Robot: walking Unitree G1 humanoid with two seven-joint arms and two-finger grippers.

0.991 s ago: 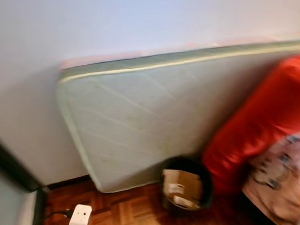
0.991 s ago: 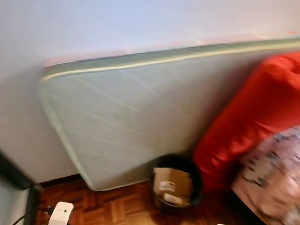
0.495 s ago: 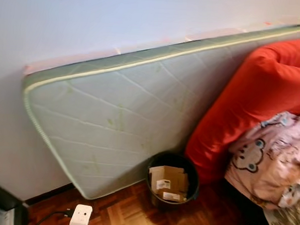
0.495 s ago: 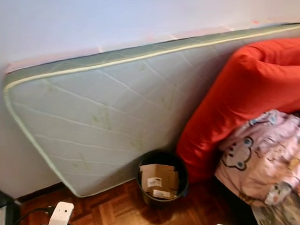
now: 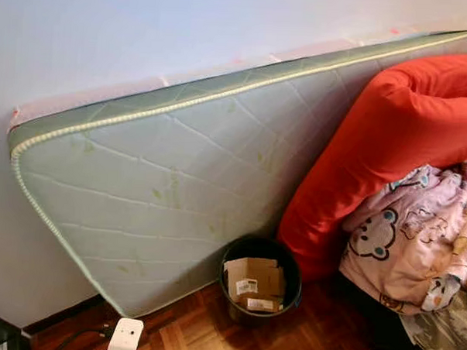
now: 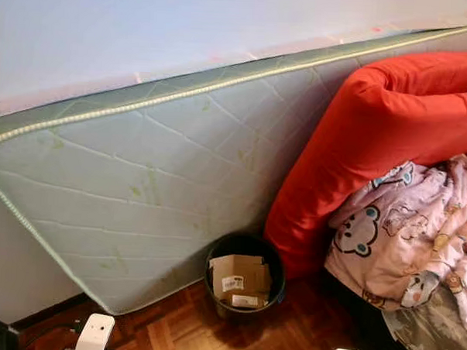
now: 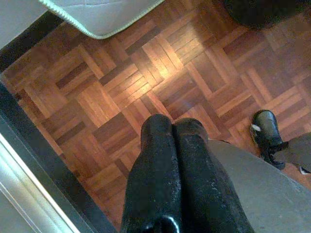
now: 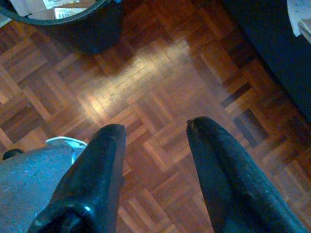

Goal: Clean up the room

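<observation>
A black waste bin [image 5: 259,288] holding folded cardboard [image 5: 253,283] stands on the parquet floor against a pale green mattress [image 5: 171,188] that leans on the wall. My left gripper [image 7: 173,126] hangs shut over the wood floor with nothing between its fingers. My right gripper [image 8: 154,130] is open above the floor, and the bin's rim [image 8: 58,19] lies just beyond its fingertips.
A big red cushion [image 5: 382,143] and a pink bear-print blanket [image 5: 413,237] are piled to the right of the bin. A dark skirting board [image 7: 43,160] runs along the left. White parts of my arms [image 5: 124,337] show at the bottom edge.
The camera has swung to the right and steadied: the mattress, bin and cushion have slid left in view, and more of the pink blanket has come in.
</observation>
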